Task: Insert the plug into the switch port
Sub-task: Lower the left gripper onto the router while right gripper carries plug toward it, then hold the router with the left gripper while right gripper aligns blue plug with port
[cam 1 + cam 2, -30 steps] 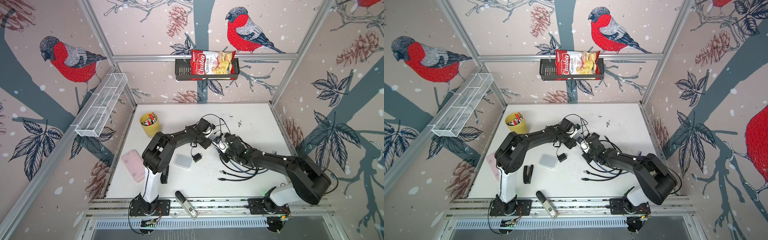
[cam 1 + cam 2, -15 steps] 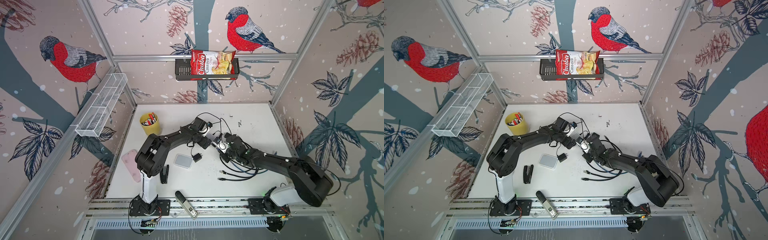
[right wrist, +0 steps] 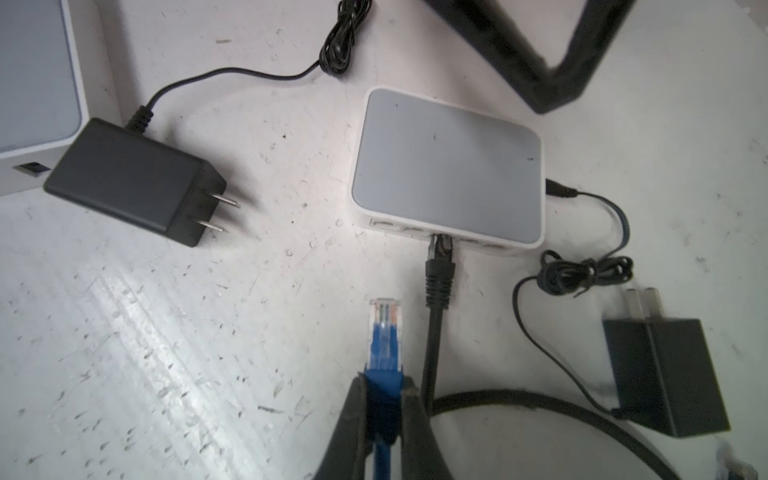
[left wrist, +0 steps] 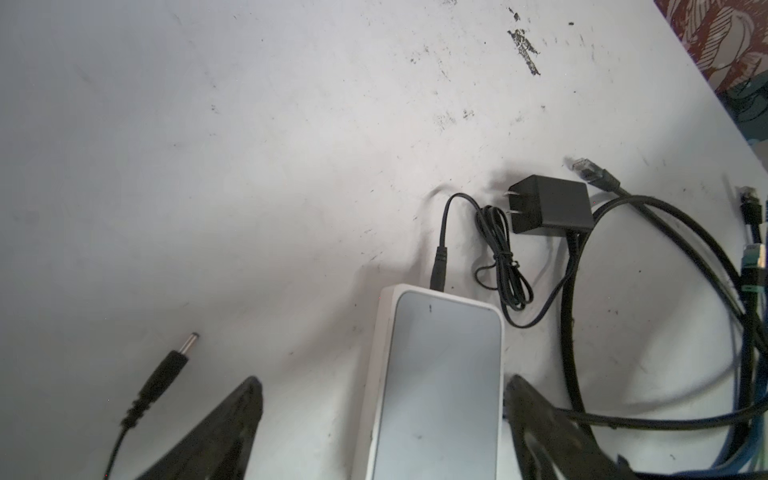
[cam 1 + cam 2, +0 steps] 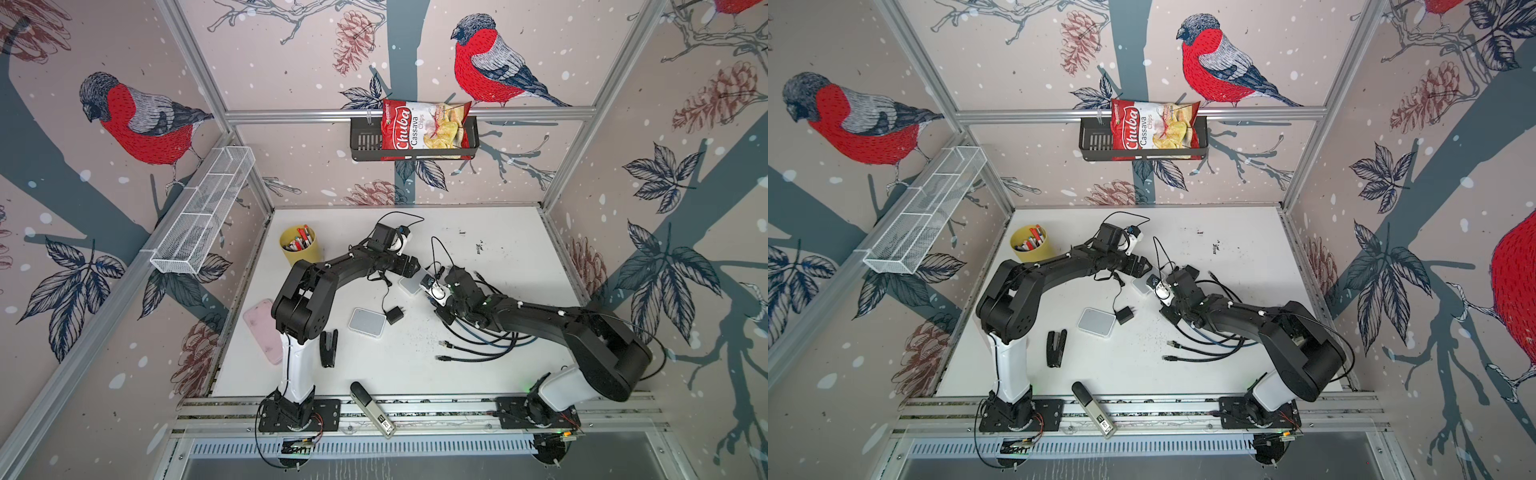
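White table: right claw pinches blue plug, seemingly short of switch.

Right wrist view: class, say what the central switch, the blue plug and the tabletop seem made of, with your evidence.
Switch: probably moulded plastic, white matte shell, smooth grey top, rounded corners.
Blue plug: clear hard plastic tip, wires visible inside; boot looks rubbery.
Tabletop: perhaps white laminate, faintly glossy, scratched and scuffed.
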{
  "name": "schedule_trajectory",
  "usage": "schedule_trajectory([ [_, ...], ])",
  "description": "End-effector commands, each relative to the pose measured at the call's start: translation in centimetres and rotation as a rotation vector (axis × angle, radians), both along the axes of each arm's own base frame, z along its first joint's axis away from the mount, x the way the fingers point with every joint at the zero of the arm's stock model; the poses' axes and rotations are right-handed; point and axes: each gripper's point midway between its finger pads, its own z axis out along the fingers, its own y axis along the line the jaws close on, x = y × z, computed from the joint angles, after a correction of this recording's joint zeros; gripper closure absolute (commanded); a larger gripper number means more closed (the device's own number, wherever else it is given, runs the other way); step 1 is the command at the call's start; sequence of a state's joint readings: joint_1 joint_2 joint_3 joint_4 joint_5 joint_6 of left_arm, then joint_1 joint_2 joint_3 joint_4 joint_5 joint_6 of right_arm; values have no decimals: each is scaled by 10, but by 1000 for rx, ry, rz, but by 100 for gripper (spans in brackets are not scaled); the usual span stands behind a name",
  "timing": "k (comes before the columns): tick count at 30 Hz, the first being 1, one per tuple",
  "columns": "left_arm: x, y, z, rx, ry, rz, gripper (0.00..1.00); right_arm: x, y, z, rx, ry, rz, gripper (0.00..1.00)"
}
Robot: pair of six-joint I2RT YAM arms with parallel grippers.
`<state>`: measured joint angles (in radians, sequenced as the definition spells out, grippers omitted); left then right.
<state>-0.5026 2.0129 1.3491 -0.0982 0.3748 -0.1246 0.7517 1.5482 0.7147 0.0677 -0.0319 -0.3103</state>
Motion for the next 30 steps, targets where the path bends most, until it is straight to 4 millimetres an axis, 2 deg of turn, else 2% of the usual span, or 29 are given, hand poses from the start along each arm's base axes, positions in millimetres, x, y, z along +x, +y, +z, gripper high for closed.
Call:
schedule_trajectory([
  [1,4,-10,9,-94,28,35,11,5,4,-1,-10,-4,-13,93],
  [17,2,-31,-12,-30,56,40,12,13,9,-21,-85,39,-13,93],
  [24,-5,-32,-17,-32,97,67,12,19,16,-15,-60,35,-29,93],
  [30,-11,-31,-17,-52,120,84,12,21,22,-24,-89,61,-32,93],
])
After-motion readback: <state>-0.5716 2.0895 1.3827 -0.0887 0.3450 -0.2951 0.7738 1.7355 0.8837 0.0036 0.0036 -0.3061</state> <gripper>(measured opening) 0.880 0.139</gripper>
